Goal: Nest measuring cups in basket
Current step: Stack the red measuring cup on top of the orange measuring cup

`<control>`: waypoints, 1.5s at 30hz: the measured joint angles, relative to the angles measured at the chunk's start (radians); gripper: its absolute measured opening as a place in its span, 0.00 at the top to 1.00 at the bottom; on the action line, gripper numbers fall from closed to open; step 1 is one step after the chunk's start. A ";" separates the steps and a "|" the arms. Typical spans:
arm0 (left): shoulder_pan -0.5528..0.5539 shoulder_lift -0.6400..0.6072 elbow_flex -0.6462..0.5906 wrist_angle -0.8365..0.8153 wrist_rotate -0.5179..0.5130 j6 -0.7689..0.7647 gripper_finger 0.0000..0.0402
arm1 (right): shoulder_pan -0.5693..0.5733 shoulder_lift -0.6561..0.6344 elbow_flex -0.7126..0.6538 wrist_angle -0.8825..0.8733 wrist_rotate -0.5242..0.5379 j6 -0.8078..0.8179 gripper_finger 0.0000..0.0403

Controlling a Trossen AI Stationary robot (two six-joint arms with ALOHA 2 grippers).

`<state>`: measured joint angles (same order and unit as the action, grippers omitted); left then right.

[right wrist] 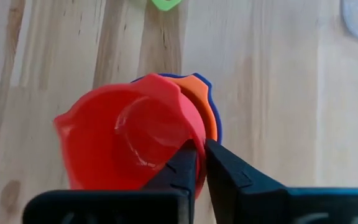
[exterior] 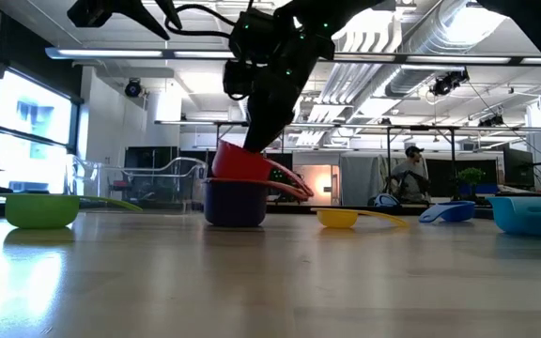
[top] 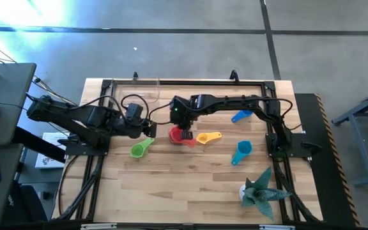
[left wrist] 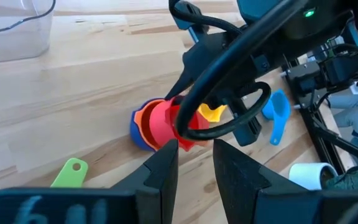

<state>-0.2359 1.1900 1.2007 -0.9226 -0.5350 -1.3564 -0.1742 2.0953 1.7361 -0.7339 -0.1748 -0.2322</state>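
A wooden table (top: 171, 191) is carrying the whole scene, with a spiky teal plant figure (top: 259, 190) sitting near one corner on the right arm's side. The clear basket (left wrist: 14, 31) is standing at the far edge of the table, well apart from the cups, and nothing can be made out inside it.

The right gripper (right wrist: 199, 163) is reaching to mid-table and pinching the rim of the red cup (right wrist: 126, 140), its fingers nearly closed on the thin wall. That red cup is sitting tilted in an orange cup (right wrist: 205, 102), which is resting in a dark blue-purple cup (exterior: 235, 203) standing on the wood.

The left gripper (left wrist: 196, 163) is hanging just beside that stack, its fingers narrowly parted and holding nothing.

The green cup (top: 140, 148) is lying close beneath the left gripper. The yellow cup (top: 207, 137) is lying just beside the stack, the blue cup (top: 241, 116) farther off beneath the right arm, and the teal cup (top: 241, 151) between it and the plant figure.
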 joint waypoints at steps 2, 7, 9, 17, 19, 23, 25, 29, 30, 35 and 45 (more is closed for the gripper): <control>0.000 0.000 0.000 0.000 0.000 0.009 0.77 | -0.003 0.000 0.000 -0.008 -0.001 0.034 0.91; 0.000 0.000 0.000 0.000 0.000 0.019 0.77 | -0.016 0.000 0.000 -0.011 0.006 0.077 0.88; 0.000 0.000 0.000 -0.001 0.000 0.018 0.77 | -0.022 0.000 0.000 -0.011 0.007 0.088 0.87; 0.000 0.000 0.000 -0.001 0.000 0.043 0.77 | -0.036 0.001 0.088 -0.199 0.076 0.102 0.86; 0.000 0.000 0.000 -0.001 0.000 0.062 0.77 | -0.036 0.001 0.116 -0.275 0.096 0.127 0.86; 0.000 0.000 0.000 -0.001 0.000 0.107 0.77 | -0.034 0.000 0.116 -0.343 0.092 0.207 0.86; 0.000 -0.001 0.000 -0.001 0.000 0.135 0.77 | -0.029 -0.001 0.096 -0.338 0.091 0.245 0.86; 0.000 -0.001 0.000 -0.001 0.000 0.206 0.77 | -0.021 0.000 0.048 -0.348 0.078 0.338 0.86; 0.000 -0.001 0.000 -0.001 0.000 0.221 0.77 | -0.020 0.000 0.038 -0.344 0.069 0.359 0.86; 0.000 -0.001 0.000 -0.001 0.000 0.293 0.77 | -0.006 0.000 0.000 -0.313 0.058 0.457 0.86; 0.000 -0.001 0.000 -0.001 0.000 0.426 0.77 | 0.028 0.000 -0.086 -0.220 0.059 0.663 0.86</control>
<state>-0.2359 1.1892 1.2011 -0.9235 -0.5346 -0.9303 -0.1458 2.0953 1.6502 -0.9544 -0.1163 0.4307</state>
